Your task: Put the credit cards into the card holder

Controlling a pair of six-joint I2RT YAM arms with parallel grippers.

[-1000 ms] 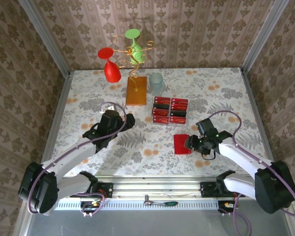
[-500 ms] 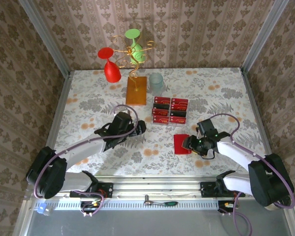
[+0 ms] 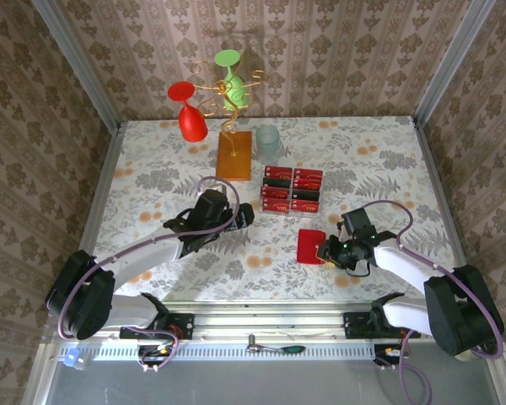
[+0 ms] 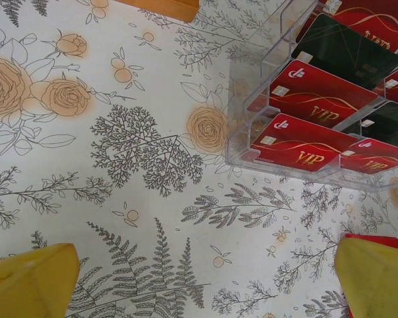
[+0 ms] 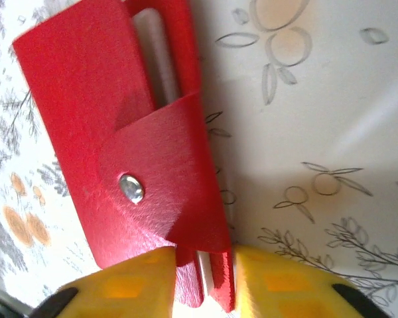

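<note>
Pinching the card holder [image 5: 99, 112] by its short end near the counter's near edge, the right gripper [image 5: 199, 278] is narrow; left gripper [image 4: 202, 285] gapes wide, credit cards [image 4: 305, 149] mid-counter just ahead (nearer arm).

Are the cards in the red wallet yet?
Not yet. Nothing looks done: the credit cards sit in the clear stand. In hand: the right gripper pinches the card holder at its edge; the left gripper hovers open near the stand. Left: moving every card across.
</note>
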